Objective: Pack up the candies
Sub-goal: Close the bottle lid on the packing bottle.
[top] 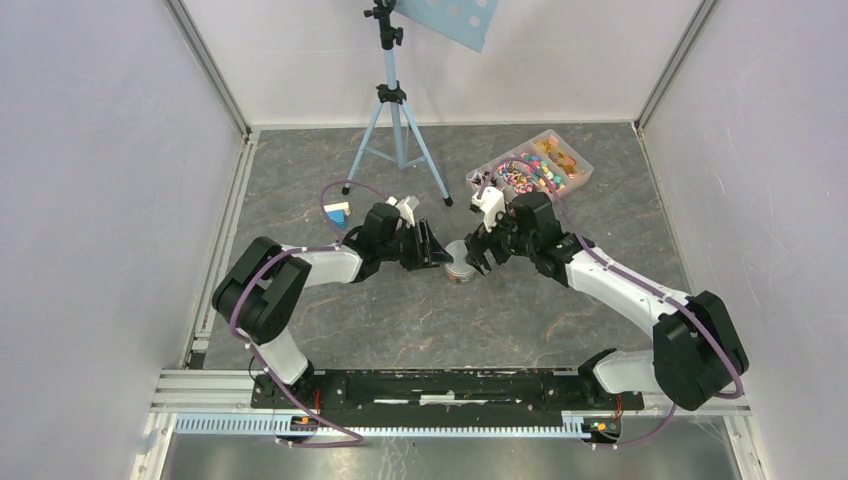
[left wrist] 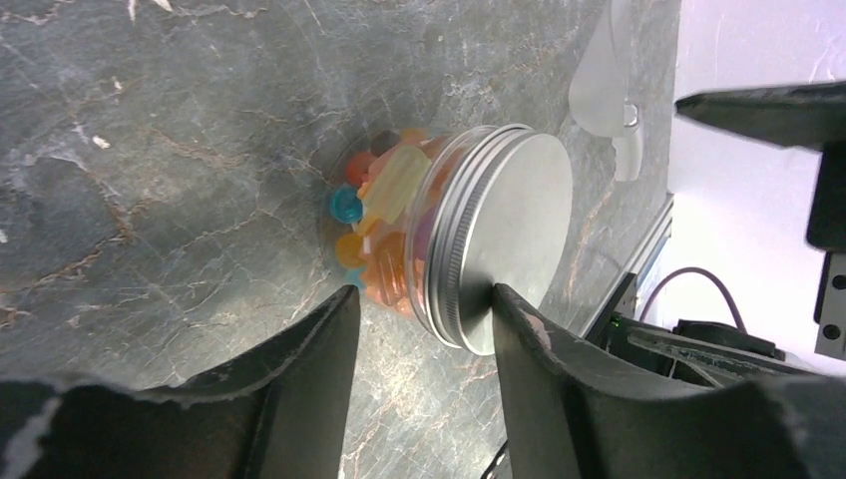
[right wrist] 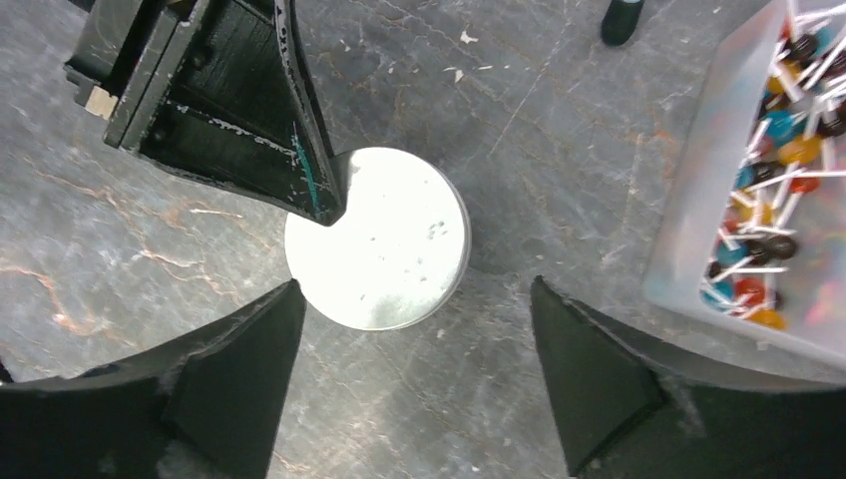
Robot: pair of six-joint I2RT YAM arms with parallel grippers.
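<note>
Grey marbled table (top: 400, 320) is seen beneath. Right gripper (right wrist: 416, 287) is spread wide and empty, directly above the lidded jar (right wrist: 377, 238) of candies (left wrist: 389, 200). Left gripper (left wrist: 422, 290) is half-closed, one fingertip at the lid's rim; a grip cannot be told.

Under the metal lid (right wrist: 384, 249), the body of the jar (left wrist: 399, 284) and the candies (left wrist: 394, 180) inside it are hidden in the right wrist view, where the clear tray (right wrist: 698, 190) is cut off by the right edge. From above, the tray's sweets are too small to be told apart.
</note>
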